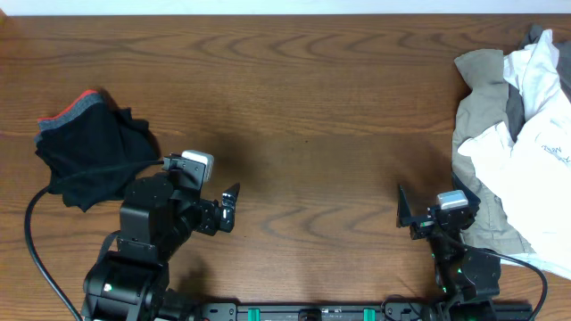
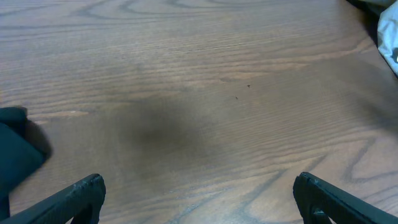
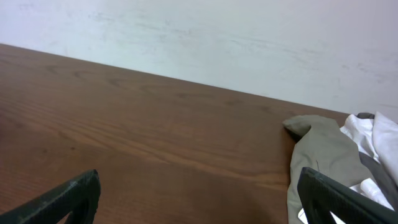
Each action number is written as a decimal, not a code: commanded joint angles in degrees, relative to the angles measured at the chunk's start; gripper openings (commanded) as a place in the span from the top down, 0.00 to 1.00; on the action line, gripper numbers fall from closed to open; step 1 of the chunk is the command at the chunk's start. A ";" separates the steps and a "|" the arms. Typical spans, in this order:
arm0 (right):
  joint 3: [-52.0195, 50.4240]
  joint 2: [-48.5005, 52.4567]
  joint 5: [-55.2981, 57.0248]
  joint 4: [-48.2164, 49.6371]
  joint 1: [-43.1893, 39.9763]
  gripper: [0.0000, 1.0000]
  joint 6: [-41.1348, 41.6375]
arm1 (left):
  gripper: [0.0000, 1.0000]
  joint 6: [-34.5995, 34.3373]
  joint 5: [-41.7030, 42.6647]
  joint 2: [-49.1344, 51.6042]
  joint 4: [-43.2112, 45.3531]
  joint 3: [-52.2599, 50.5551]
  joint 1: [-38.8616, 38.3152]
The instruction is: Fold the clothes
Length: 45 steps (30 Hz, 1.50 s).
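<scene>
The clothes lie in two places. A folded dark navy garment [image 1: 89,156] with a grey, red-edged waistband sits at the table's left; its dark edge [image 2: 15,152] shows in the left wrist view. A loose pile of khaki [image 1: 482,116] and white [image 1: 535,152] garments lies at the right edge, and the right wrist view shows the khaki cloth [image 3: 323,155] with white cloth [image 3: 373,134] behind it. My left gripper [image 1: 228,209] [image 2: 200,199] hangs open over bare wood, just right of the dark garment. Beside the pile's left edge, my right gripper [image 1: 415,214] [image 3: 199,199] is open and holds nothing.
The brown wooden table [image 1: 303,107] stretches between the two heaps. A pale wall [image 3: 205,37] stands behind the far edge. A black cable [image 1: 31,241] loops by the left arm's base at the near left.
</scene>
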 commanded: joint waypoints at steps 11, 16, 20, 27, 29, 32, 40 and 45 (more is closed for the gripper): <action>-0.33 -0.35 -0.22 0.00 -0.48 0.01 -0.52 | 0.02 0.59 -1.86 -8.61 -3.72 -3.76 2.75; -0.33 -0.35 -0.22 0.00 -0.48 0.01 -0.52 | 0.02 0.57 -1.86 -17.92 -2.75 -13.42 5.03; -0.31 -0.35 -0.22 0.02 -0.50 0.01 -0.52 | 0.02 0.55 -1.86 -25.97 1.60 -21.53 6.54; -0.31 -0.35 -0.22 0.02 -0.48 0.01 -0.52 | 0.02 0.57 -1.86 -35.91 12.74 -32.09 9.22; -0.33 -0.35 -0.22 0.00 -0.48 0.01 -0.52 | 0.02 0.59 -1.88 -37.42 18.05 -34.95 10.14; -0.31 -0.35 -0.22 0.00 -0.48 0.01 -0.52 | 0.02 0.98 -2.29 -38.05 28.57 -39.23 11.21; -0.31 -0.35 -0.22 0.00 -0.48 0.01 -0.52 | 0.02 4.92 -2.23 -38.05 39.15 -43.32 11.78; -0.33 -0.35 -0.22 0.00 -0.48 0.01 -0.52 | 0.02 4.92 -2.25 -38.05 34.95 -43.30 11.76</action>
